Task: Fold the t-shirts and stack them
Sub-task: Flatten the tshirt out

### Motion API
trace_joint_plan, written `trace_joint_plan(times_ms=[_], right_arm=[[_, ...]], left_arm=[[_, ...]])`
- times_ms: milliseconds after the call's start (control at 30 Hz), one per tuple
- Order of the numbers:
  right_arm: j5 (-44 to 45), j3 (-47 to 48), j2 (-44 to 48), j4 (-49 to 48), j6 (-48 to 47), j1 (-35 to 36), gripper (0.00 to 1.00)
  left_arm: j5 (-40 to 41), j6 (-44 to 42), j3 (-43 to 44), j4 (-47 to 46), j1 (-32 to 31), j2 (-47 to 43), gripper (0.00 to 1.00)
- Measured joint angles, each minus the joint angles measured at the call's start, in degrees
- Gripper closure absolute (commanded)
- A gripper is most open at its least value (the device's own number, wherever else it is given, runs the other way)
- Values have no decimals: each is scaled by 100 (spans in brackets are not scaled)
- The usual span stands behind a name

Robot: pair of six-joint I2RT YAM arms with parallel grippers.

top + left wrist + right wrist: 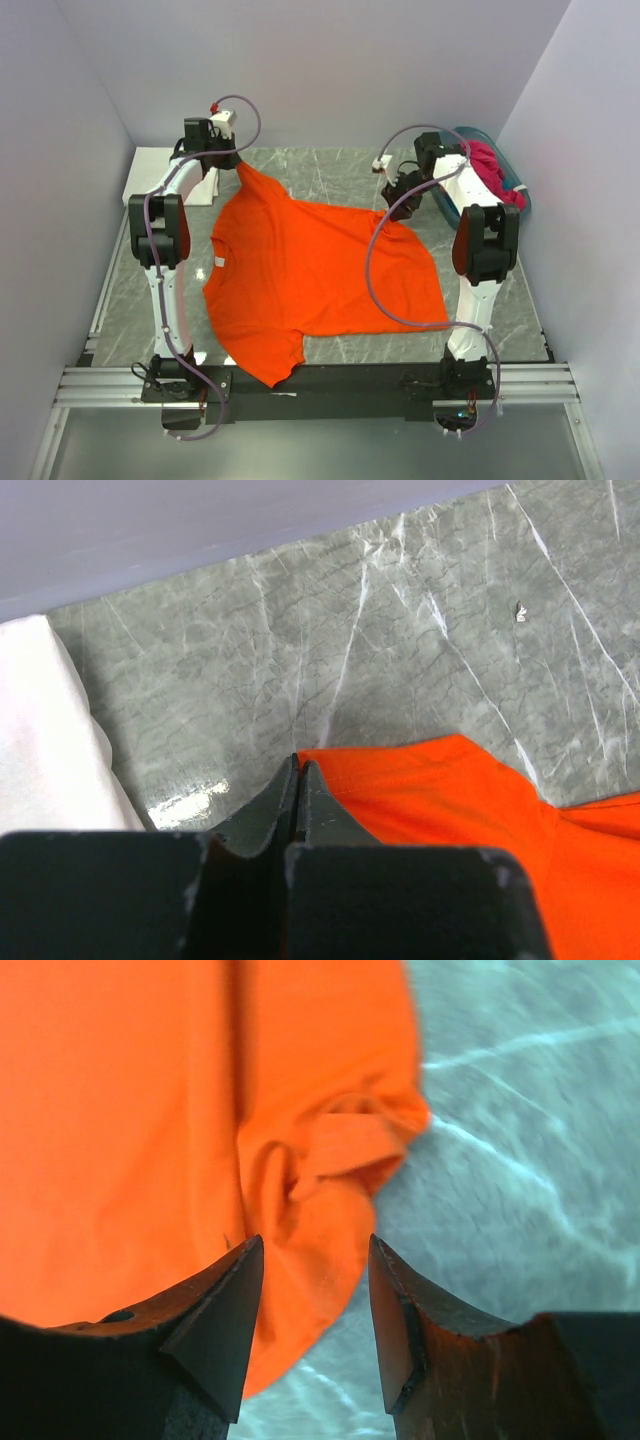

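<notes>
My left claw (298,770) pinched the orange t-shirt (320,270) tight, upper left; my right claw (316,1255) gaped open over its crumpled corner.

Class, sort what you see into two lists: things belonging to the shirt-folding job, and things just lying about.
Job: orange shirt; pink shirt; white folded cloth, probably a shirt; left pincer, shut on the orange shirt; right pincer, open.
Lying about: teal basket.

grey marbled table (330,165) carries a spread orange t-shirt (320,270), white cloth (155,162) and teal basket (523,200).
</notes>
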State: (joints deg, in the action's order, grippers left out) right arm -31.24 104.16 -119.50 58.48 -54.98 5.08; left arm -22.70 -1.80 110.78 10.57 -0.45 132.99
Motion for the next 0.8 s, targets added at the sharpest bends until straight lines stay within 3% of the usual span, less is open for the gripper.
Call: trace_joint_plan(times_ms=[267,567,800], right_arm=[[-140,-162,20,59,-1705,63,46],[-197,-1108,319,-267,-3342,190,42],[-417,-1386,570,-874,-3705,256,44]], left_arm=[[0,11,-22,0,0,0,100],[0,13,-22,2,0,0,100],[-2,13,-22,2,0,0,100]])
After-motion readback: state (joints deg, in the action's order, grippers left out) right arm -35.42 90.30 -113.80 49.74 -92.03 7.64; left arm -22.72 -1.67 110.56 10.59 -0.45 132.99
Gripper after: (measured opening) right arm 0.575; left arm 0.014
